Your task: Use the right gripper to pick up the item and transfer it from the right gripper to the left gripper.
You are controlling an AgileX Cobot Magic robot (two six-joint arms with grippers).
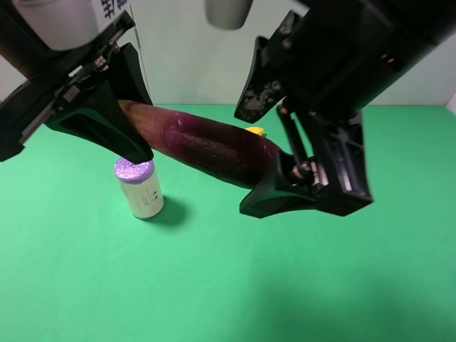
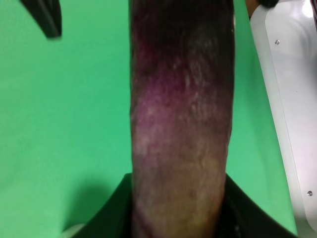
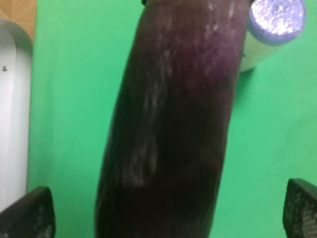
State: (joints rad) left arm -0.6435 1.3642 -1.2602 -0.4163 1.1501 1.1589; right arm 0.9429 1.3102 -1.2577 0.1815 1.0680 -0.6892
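The dark purple eggplant point(image 1: 206, 142) hangs in the air above the green table, between both grippers. My left gripper point(image 1: 132, 107) is shut on its left, paler end; in the left wrist view the eggplant point(image 2: 181, 114) comes straight out from between the black fingers point(image 2: 111, 213). My right gripper point(image 1: 249, 160) is open around the eggplant's right end. In the right wrist view its fingertips point(image 3: 27, 213) stand wide apart on both sides of the eggplant point(image 3: 173, 124) without touching it.
A cream cylinder roll with a purple top point(image 1: 139, 189) stands upright on the green table point(image 1: 228, 285) below the left gripper; it also shows in the right wrist view point(image 3: 275, 25). A bit of yellow banana point(image 1: 255, 131) peeks out behind the eggplant. White robot base point(image 2: 287, 99).
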